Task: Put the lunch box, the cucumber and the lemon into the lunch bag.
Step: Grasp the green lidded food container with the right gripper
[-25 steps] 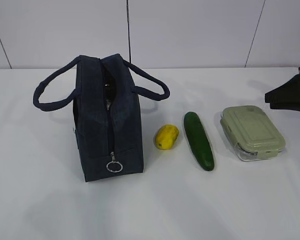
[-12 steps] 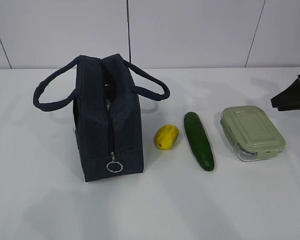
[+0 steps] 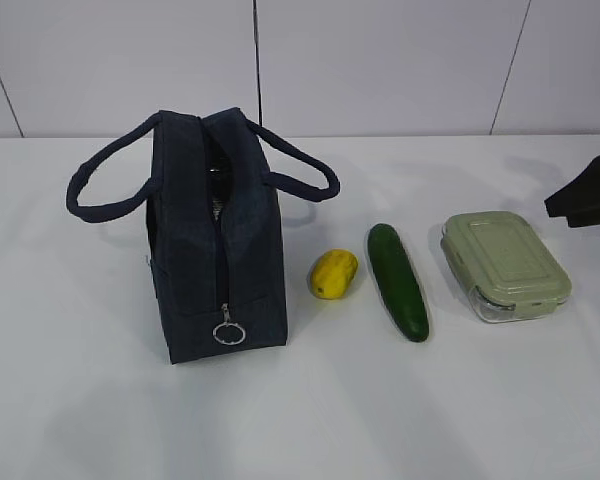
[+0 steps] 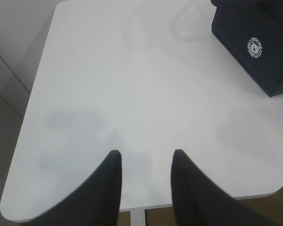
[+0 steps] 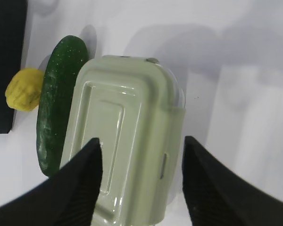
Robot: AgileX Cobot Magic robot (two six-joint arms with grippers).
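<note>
The navy lunch bag stands upright at the left, handles splayed and a dark gap showing at its top. To its right lie the yellow lemon, the dark green cucumber and the lunch box with its sage-green lid. My right gripper hovers at the right edge, behind the lunch box. In the right wrist view this gripper is open, its fingers spread above the lunch box, with the cucumber and lemon to the left. My left gripper is open over bare table.
All the things rest on a white table that ends at a white panelled wall behind. The left wrist view shows the bag's logo corner at upper right and the table's near edge under the fingers.
In the exterior view my right gripper has drawn back slightly toward the right edge. The bag, lemon, cucumber and lunch box have not moved.
</note>
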